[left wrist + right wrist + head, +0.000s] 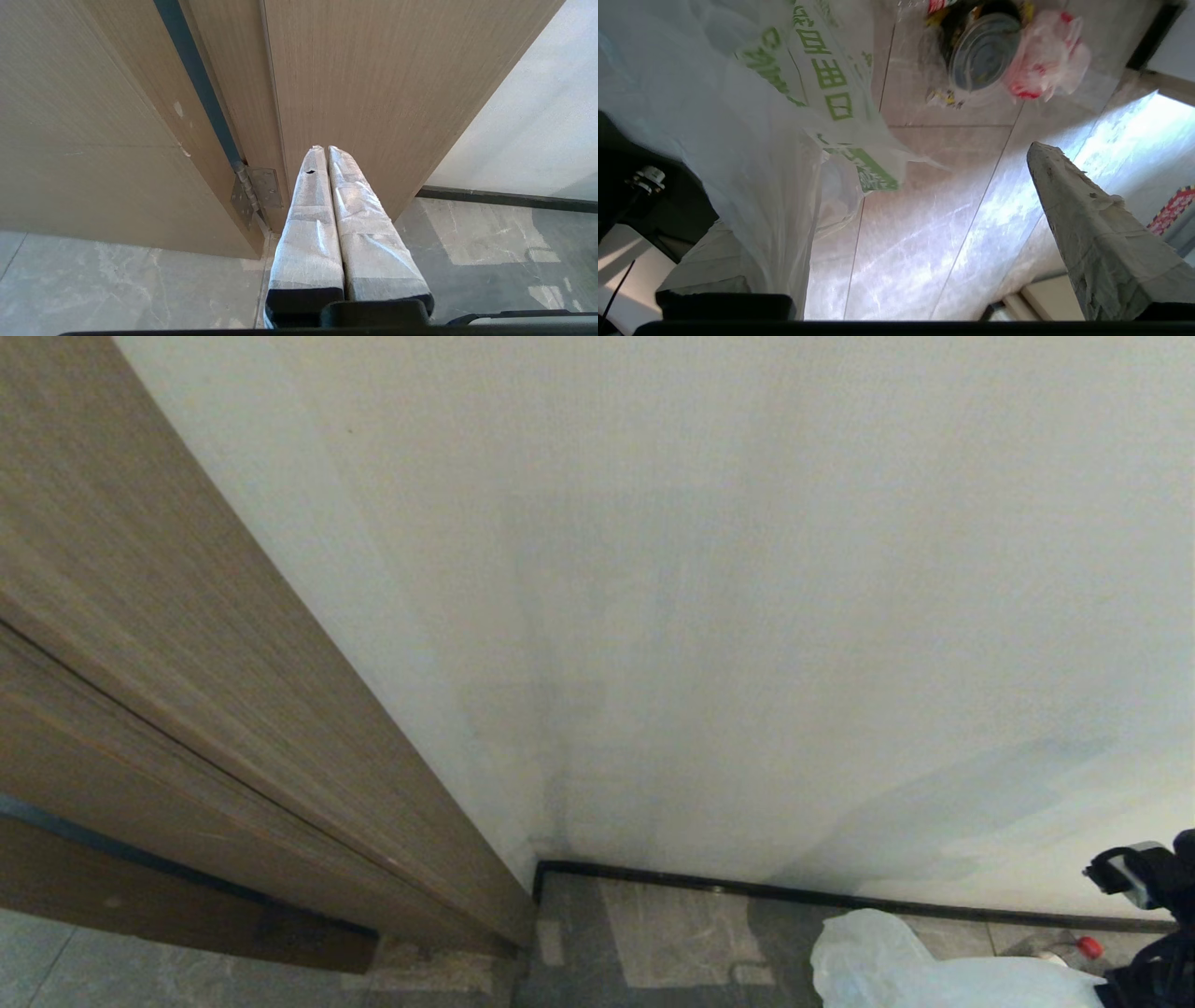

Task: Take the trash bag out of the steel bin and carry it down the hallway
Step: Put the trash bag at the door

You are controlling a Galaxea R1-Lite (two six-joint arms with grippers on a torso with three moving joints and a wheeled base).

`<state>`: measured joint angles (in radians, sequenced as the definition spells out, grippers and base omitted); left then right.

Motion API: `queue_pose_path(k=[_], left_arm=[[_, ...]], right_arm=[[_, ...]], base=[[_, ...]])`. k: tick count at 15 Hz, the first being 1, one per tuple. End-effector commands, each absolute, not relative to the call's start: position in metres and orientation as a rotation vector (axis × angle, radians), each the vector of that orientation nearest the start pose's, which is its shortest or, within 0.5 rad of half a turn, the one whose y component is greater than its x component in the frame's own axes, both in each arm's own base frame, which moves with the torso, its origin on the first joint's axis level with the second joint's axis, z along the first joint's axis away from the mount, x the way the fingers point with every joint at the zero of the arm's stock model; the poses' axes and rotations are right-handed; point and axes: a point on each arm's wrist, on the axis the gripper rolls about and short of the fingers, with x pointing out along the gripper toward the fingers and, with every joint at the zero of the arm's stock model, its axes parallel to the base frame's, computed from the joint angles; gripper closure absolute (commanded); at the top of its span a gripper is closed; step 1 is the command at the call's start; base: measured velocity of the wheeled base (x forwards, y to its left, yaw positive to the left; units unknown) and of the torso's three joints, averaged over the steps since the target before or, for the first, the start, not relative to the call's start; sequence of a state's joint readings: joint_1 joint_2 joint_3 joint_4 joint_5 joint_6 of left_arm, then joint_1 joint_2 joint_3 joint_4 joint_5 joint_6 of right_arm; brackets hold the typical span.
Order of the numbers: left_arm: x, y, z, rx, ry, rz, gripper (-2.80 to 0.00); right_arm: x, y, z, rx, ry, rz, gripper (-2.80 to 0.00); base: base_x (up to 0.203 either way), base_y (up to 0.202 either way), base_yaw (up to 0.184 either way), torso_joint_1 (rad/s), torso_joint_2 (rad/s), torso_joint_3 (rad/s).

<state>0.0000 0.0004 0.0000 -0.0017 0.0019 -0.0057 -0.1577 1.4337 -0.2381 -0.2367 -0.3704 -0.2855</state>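
Note:
The trash bag (896, 961), thin milky-white plastic, hangs above the grey floor tiles by the wall at the lower right of the head view. In the right wrist view the trash bag (738, 140) bears green print and drapes over one finger of my right gripper (878, 196), which stands wide open; the other finger (1087, 224) is bare. A tin and red-and-white wrappers (1008, 51) show through the plastic on the floor beyond. My left gripper (325, 149) is shut, empty, pointing at a wooden door. The steel bin is out of view.
A wooden door (187, 709) and its frame fill the left side, with a hinge (257, 191) low down. A white wall (747, 616) with dark skirting (840, 896) stands close ahead. A red-capped bottle (1083, 949) lies beside the bag. My right arm (1148, 887) shows at the right edge.

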Motion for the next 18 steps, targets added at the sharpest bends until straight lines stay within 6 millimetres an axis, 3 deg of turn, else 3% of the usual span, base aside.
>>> queue_pose_path(k=[1,2,5,9,13,18], left_arm=[[-0.023,0.0,0.075,-0.006,-0.002,0.003,0.0],[-0.023,0.0,0.075,-0.006,-0.002,0.002,0.0],[-0.023,0.0,0.076,-0.006,-0.003,0.002,0.0],[-0.023,0.0,0.075,-0.006,-0.002,0.002,0.0],[-0.023,0.0,0.075,-0.006,-0.002,0.003,0.0],[-0.023,0.0,0.075,-0.006,-0.002,0.002,0.0]], right_arm=[[0.132,-0.029,0.099,-0.357,0.929,-0.368,-2.8],[0.123,-0.027,0.109,-0.352,0.907,-0.368,0.0],[0.102,-0.023,0.129,-0.325,0.827,-0.349,0.0],[0.065,-0.016,0.136,-0.305,0.66,-0.341,0.0],[0.013,-0.007,0.117,-0.259,0.501,-0.309,0.0],[-0.016,-0.004,0.099,-0.066,0.26,-0.127,0.0]], base=[[0.0,0.0,0.0,0.0,0.0,0.0],[0.0,0.0,0.0,0.0,0.0,0.0],[0.0,0.0,0.0,0.0,0.0,0.0],[0.0,0.0,0.0,0.0,0.0,0.0],[0.0,0.0,0.0,0.0,0.0,0.0],[0.0,0.0,0.0,0.0,0.0,0.0]])
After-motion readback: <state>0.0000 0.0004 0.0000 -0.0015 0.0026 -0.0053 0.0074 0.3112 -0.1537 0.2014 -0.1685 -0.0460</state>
